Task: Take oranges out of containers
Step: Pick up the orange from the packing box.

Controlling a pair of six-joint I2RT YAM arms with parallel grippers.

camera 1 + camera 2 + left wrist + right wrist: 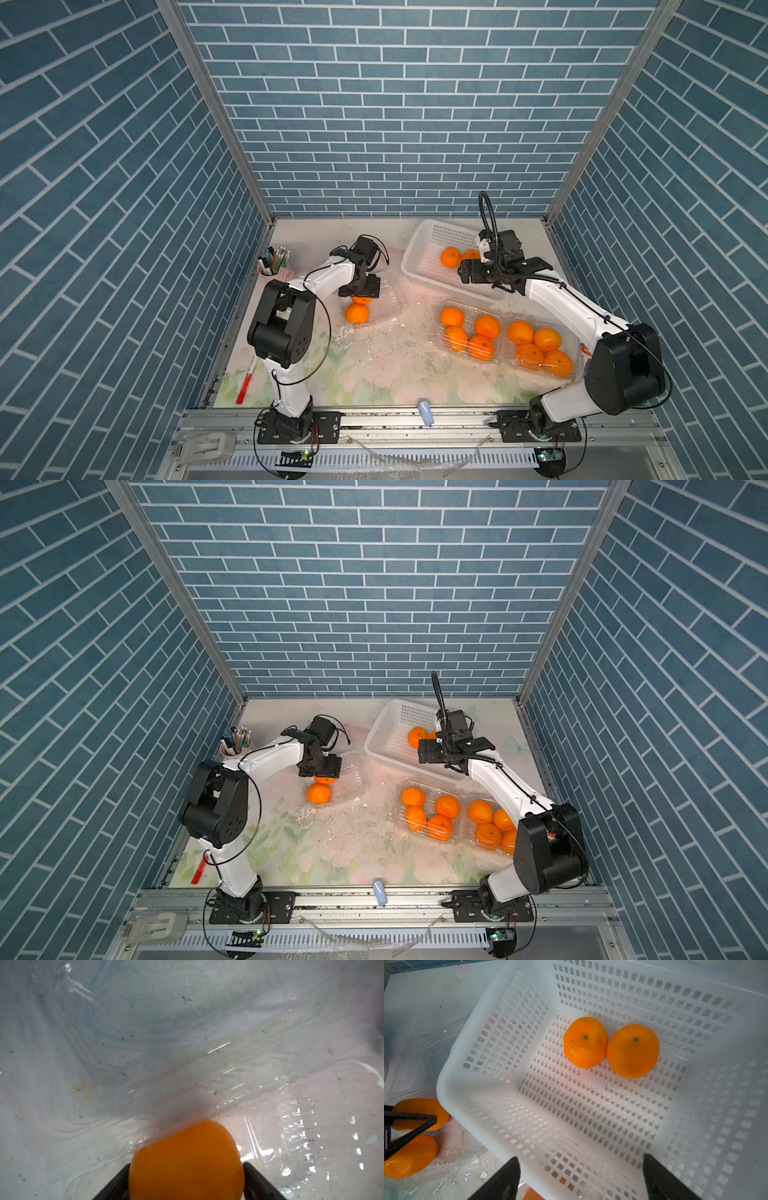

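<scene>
Left gripper is closing on one orange at its rounded flanks; looks light, soft-skinned, go gently. Right gripper hangs released over the basket.

Bright, even overhead light; close-range softness in both wrist views.
We find both top views sharp, with faint shadows on the pale floral tabletop. We note white glare streaks on the clear thin plastic container, a smeared upper edge on the small round orange fruit, and blurred fingers on the right gripper.
</scene>
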